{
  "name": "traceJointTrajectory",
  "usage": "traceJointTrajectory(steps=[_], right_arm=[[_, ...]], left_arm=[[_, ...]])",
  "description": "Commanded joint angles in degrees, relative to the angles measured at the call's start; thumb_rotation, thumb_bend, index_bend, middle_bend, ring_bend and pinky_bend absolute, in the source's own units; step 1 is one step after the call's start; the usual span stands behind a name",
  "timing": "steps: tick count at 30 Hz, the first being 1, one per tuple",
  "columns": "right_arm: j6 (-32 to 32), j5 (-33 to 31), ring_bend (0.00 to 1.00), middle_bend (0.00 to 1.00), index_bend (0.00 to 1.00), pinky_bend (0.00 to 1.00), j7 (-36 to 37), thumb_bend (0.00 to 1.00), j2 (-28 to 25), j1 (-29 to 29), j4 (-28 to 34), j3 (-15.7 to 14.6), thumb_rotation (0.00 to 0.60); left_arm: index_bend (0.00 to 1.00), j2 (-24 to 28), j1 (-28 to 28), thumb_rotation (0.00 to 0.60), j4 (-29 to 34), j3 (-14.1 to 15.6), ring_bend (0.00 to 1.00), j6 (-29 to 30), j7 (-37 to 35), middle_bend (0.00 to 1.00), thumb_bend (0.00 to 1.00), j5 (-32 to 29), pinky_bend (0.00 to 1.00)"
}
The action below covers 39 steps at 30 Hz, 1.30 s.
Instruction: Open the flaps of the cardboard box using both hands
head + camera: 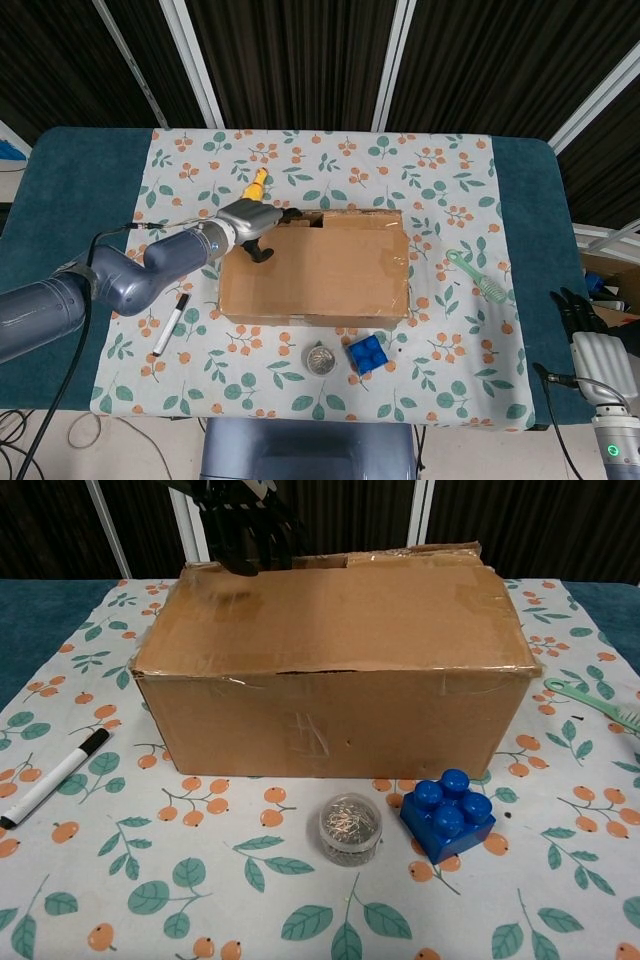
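At the middle of the flowered tablecloth (330, 160) the cardboard box (315, 270) is sitting with its top flaps down, only a dark gap showing along the far edge. The left hand (258, 222) is reaching in at the far left corner of the box, its dark fingers (245, 540) curling down over the top edge; whether they are actually gripping a flap or only resting on it, I cannot tell from either view. The right hand (580, 312) is hanging off the right end of the table, well apart from the box, fingers pointing up and holding nothing. To my eye the risk is this: with one hand pulling at a corner and nothing steadying the other side, the box may be dragged or twisted across the cloth instead of opening, nudging the blue brick (447, 813) and the little jar of clips (350, 829) just in front of it. The tape patches may also be holding the flap, tearing the cardboard.
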<state>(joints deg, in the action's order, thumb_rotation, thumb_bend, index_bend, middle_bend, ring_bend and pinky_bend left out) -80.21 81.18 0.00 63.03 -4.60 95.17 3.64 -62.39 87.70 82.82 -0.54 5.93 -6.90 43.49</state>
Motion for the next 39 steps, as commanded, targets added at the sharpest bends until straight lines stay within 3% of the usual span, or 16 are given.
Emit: traceJointTrajectory(steps=[1, 21, 30, 39], right_arm=[[0.0, 0.0, 0.00, 0.00, 0.00, 0.19, 0.0, 0.21, 0.0, 0.0, 0.0, 0.0, 0.600], [-0.8, 0.9, 0.00, 0.00, 0.00, 0.19, 0.3, 0.23, 0.4, 0.0, -0.5, 0.1, 0.600], [-1.1, 1.2, 0.00, 0.00, 0.00, 0.19, 0.3, 0.23, 0.6, 0.0, -0.8, 0.1, 0.600], [-1.6, 1.8, 0.00, 0.00, 0.00, 0.19, 0.3, 0.23, 0.8, 0.1, -1.2, 0.0, 0.600]], left_arm=[[0.03, 0.5, -0.8, 0.600, 0.0, -1.4, 0.13, -1.4, -1.4, 0.12, 0.46, 0.8, 0.29], [0.03, 5.7, -8.6, 0.600, 3.1, -14.2, 0.17, -7.6, -7.5, 0.12, 0.46, 4.8, 0.32], [0.03, 8.7, -14.1, 0.600, 7.7, -23.3, 0.17, -10.6, -8.9, 0.12, 0.46, 4.9, 0.32], [0.03, 10.6, -21.1, 0.600, 10.9, -34.4, 0.18, -15.9, -8.0, 0.13, 0.46, 3.0, 0.32]])
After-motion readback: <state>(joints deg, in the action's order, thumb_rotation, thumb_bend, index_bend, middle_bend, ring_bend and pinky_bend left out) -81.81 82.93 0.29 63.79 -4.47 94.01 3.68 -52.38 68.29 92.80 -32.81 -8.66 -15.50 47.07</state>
